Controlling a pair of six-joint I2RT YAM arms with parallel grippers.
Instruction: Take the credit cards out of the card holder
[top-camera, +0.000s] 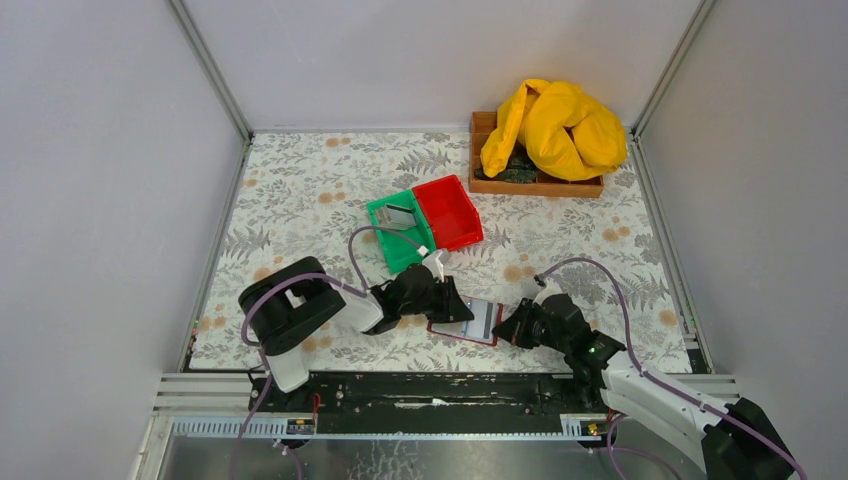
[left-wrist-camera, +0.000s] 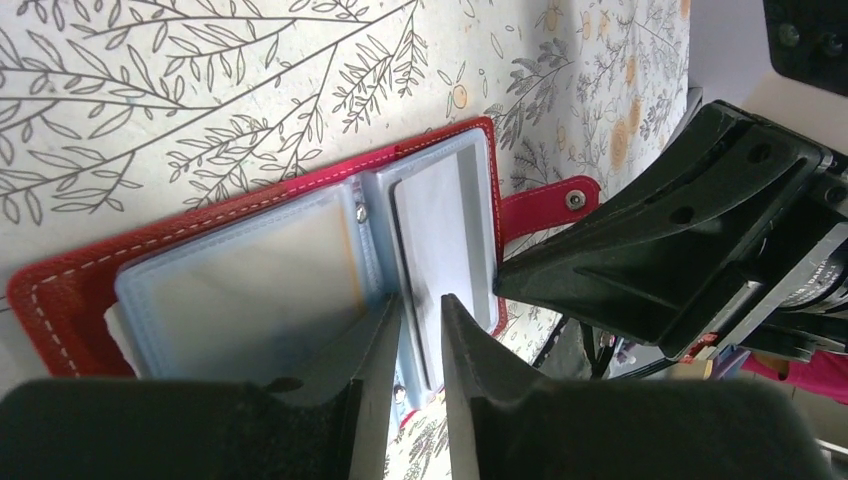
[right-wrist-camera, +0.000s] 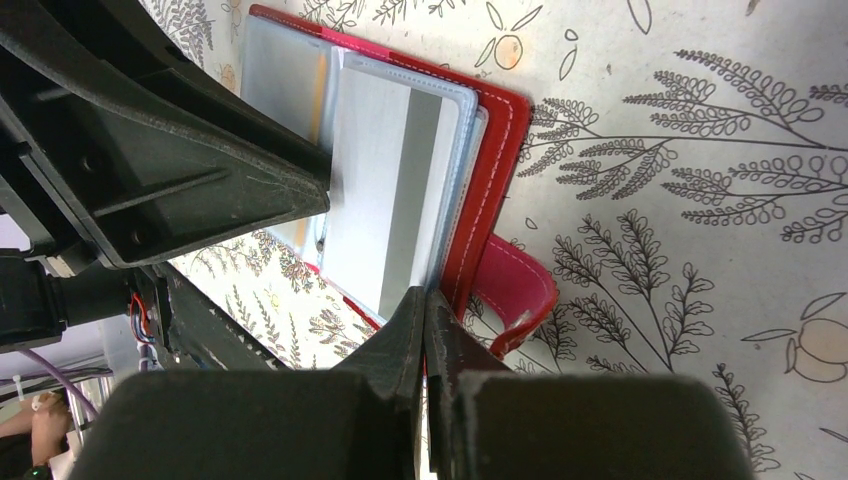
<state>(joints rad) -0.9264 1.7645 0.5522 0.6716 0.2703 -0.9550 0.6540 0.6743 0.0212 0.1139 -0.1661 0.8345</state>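
Note:
The dark red card holder lies open on the floral mat near the front edge, grey-blue sleeves up. It also shows in the left wrist view and the right wrist view. A white-grey credit card with a dark stripe sits in the top sleeve, and is plain grey in the left wrist view. My left gripper rests on the holder's left half, its jaws a narrow gap apart astride that card's inner edge. My right gripper is shut on the holder's right edge beside the snap strap.
A green bin with a card inside and a bright red bin stand just behind the holder. A wooden tray with a yellow cloth is at the back right. Both grippers are close together over the holder.

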